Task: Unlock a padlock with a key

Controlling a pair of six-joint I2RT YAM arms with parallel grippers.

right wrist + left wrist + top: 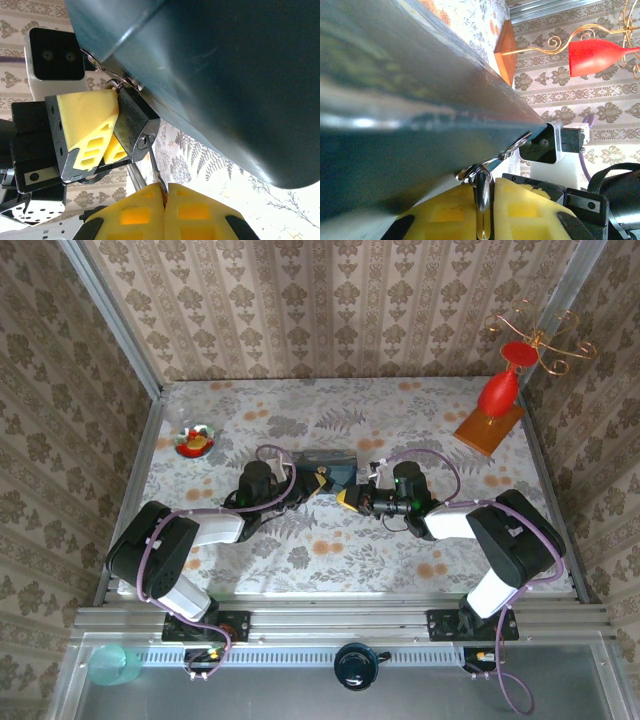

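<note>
Right gripper (164, 194) is pinched shut on the key (155, 167), its tip at the padlock's keyhole. Padlock, hung on the box (225, 75), is clamped by left gripper (487, 205) so twisting is resisted.

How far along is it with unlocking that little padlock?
Done: the left gripper grips the padlock hanging on the blue tin, and the right gripper, shut on the key, has its tip at the keyhole. In hand: seating and turning the key, it seems. Left: the shackle looks closed on the tin, so the lock is not yet open.
</note>
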